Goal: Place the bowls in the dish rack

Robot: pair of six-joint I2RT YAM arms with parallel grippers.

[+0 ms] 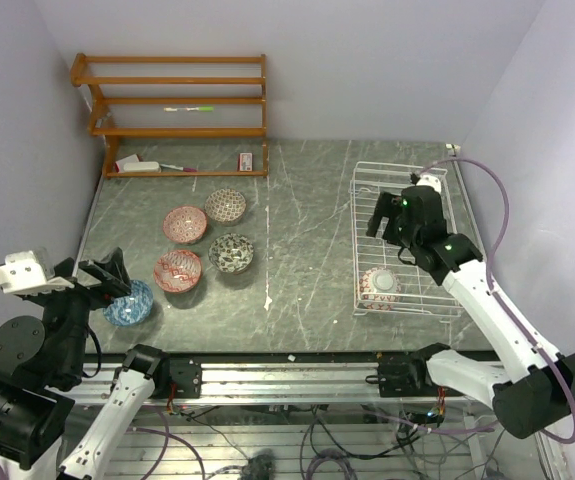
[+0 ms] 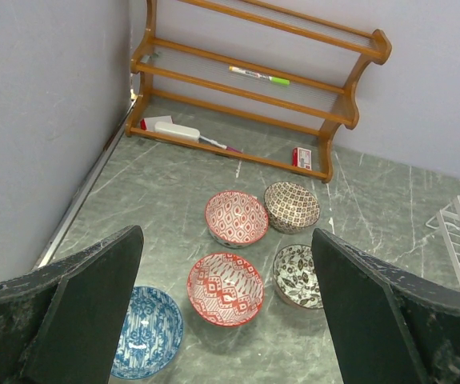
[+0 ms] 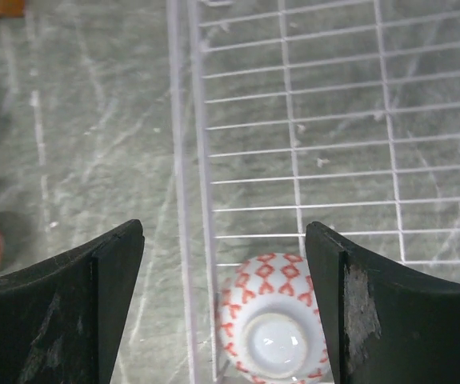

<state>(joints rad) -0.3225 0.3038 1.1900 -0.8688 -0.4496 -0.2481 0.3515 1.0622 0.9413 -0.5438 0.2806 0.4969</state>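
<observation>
Five bowls sit upright in a cluster at the table's left: blue (image 1: 129, 303) (image 2: 146, 332), red (image 1: 178, 270) (image 2: 225, 288), pink-red (image 1: 185, 224) (image 2: 237, 218), brown (image 1: 225, 205) (image 2: 292, 206) and grey-black (image 1: 231, 253) (image 2: 298, 276). My left gripper (image 1: 107, 272) (image 2: 226, 264) hangs open above them, nearest the blue and red ones, holding nothing. The white wire dish rack (image 1: 355, 250) (image 3: 175, 160) stands at the right. In its near left corner a red-patterned bowl (image 1: 380, 287) (image 3: 274, 324) lies upside down. My right gripper (image 1: 385, 225) (image 3: 224, 240) hovers open over the rack, apart from that bowl.
An orange-brown wooden shelf unit (image 1: 172, 110) (image 2: 254, 88) stands at the back left with a marker (image 2: 259, 76) on a shelf and small items on its lowest board. Walls close in the table's left, back and right sides. A cable (image 1: 487, 190) loops by the rack.
</observation>
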